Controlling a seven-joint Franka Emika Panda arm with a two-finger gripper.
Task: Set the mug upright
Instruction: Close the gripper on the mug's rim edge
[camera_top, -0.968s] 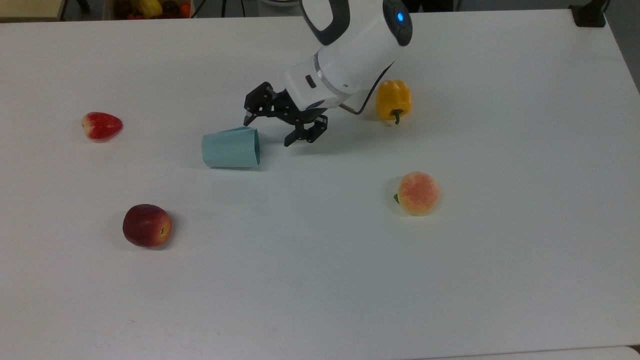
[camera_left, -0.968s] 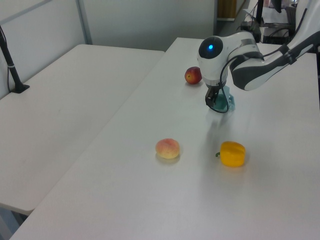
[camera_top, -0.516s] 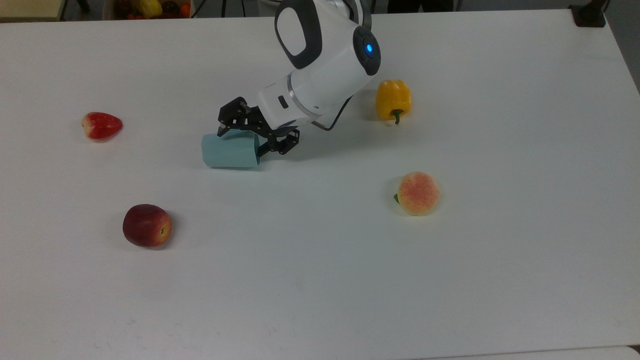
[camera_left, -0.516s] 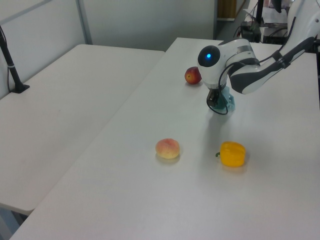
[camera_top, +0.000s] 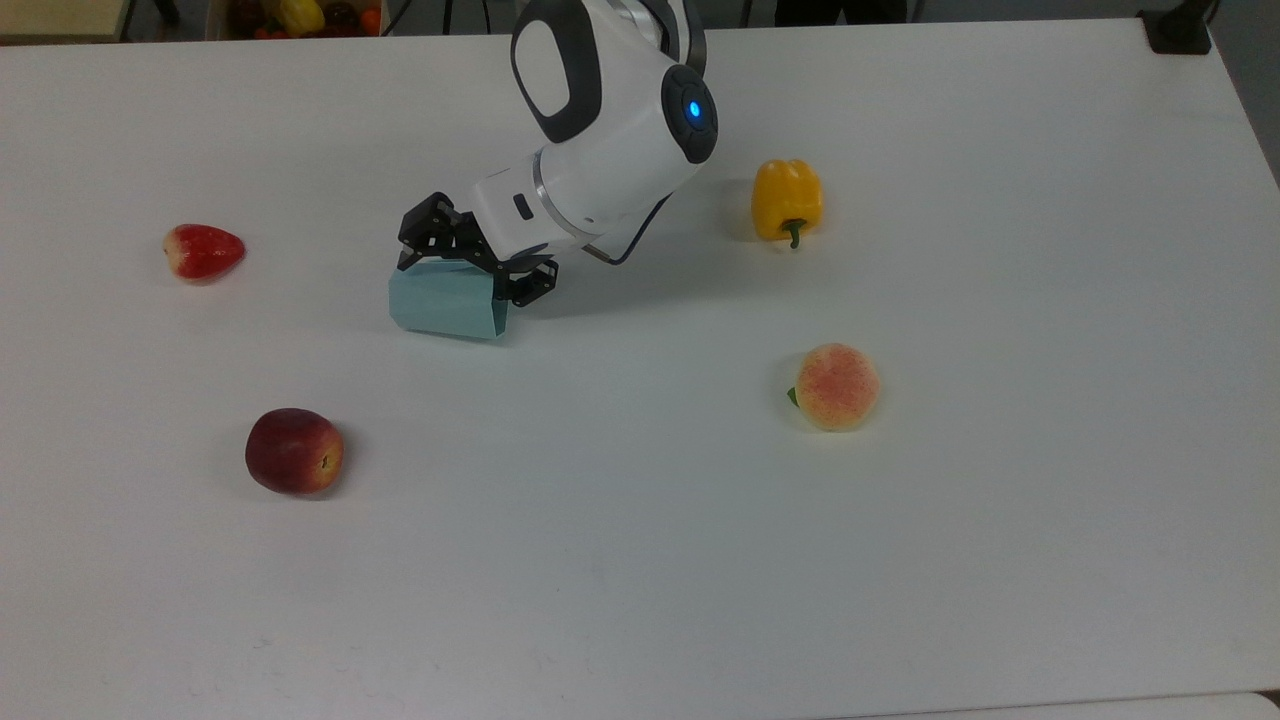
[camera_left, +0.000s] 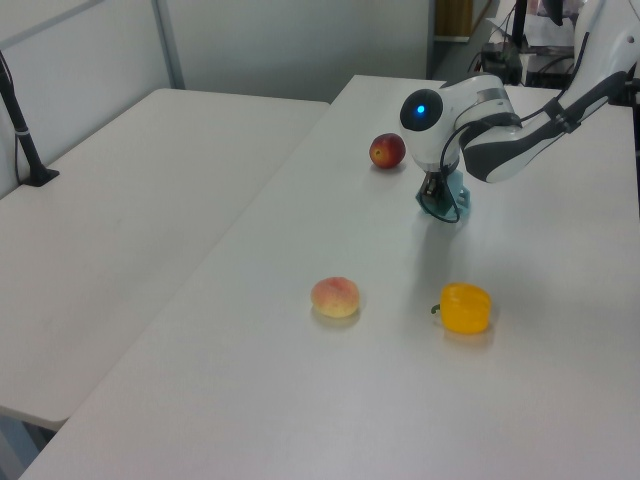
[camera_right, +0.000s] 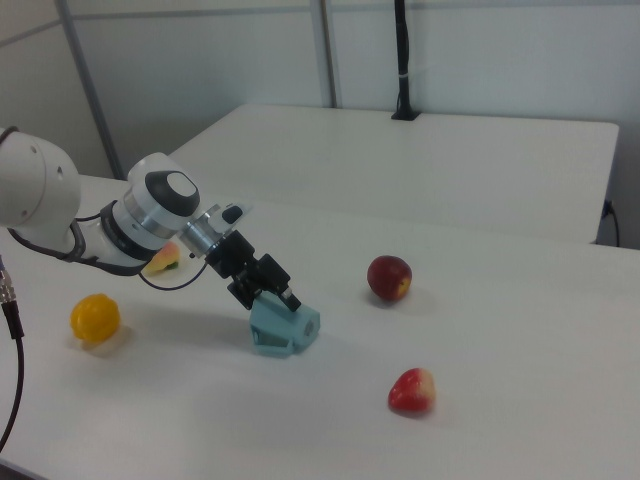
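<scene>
Mug (camera_top: 447, 305) nudged aside, apple (camera_top: 294, 451) near

Top view looks steeply down on the counter (camera_top: 900, 600). Left view and right view look obliquely across it from opposite ends, farther off. All three share the mug (camera_top: 445, 305) and apple (camera_top: 294, 452).

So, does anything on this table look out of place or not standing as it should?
Yes: the mug lies on its side on the white table, not upright. The gripper sits at its wider rim end, fingers straddling the wall. The fruit scattered around looks ordinary.
</scene>
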